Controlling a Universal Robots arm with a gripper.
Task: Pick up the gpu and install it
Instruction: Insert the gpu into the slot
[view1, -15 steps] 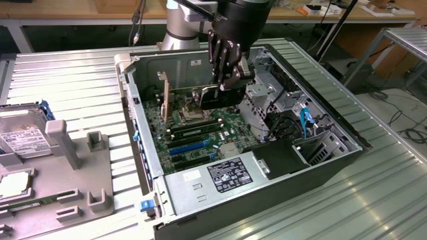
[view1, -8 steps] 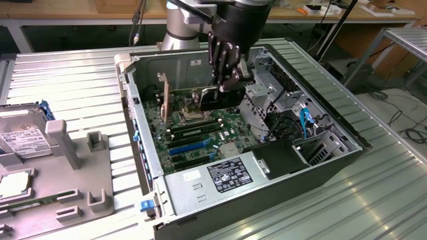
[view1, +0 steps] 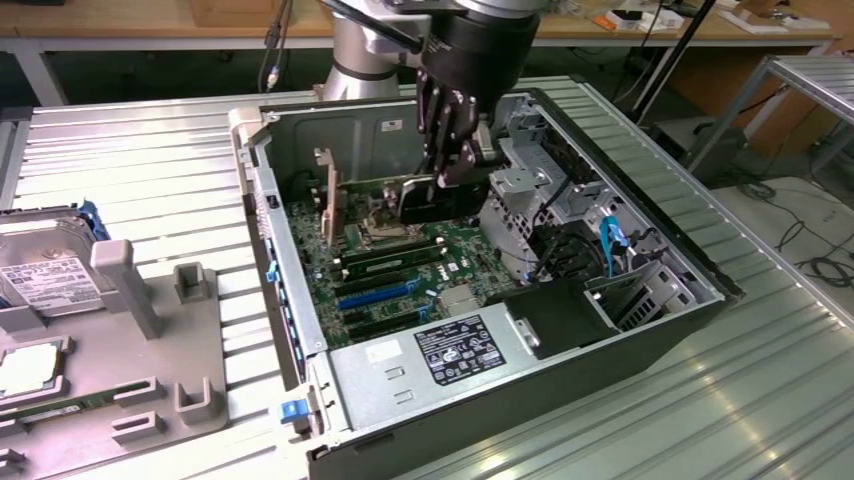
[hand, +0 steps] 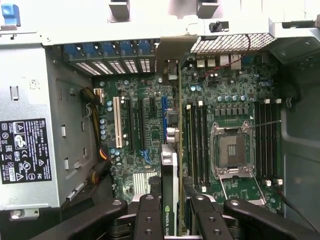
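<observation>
**So, gpu's clamped in the fingers and hanging over the slots**

Big picture: the ribbed metal counter (view1: 160, 170) carries an open PC case (view1: 667, 300) lying on its side, with the motherboard (view1: 454, 250) facing up. The arm (view1: 367, 50) reaches down into the case from the far side.

The gpu (view1: 400, 195) is inside the case, above the board. The fingers (hand: 147, 215) are clenched on it, one on each face, gripping at the cooler end. From the wrist view you look straight down the card edge-on (hand: 171, 170), so it sits dead centre between the fingers and runs away from them toward the case's rear panel (hand: 115, 62).

That's the relation that matters, I reckon. The card's long axis runs parallel to the expansion slots, with its silver bracket (view1: 324, 200) at the rear-wall end. The blue slot (hand: 164, 107) sits just beside the card's line in the wrist view, very nearly under it.

I can't tell whether the bottom edge is touching a slot yet. In the exterior view it looks like it's hovering just off the board, not seated.
</observation>
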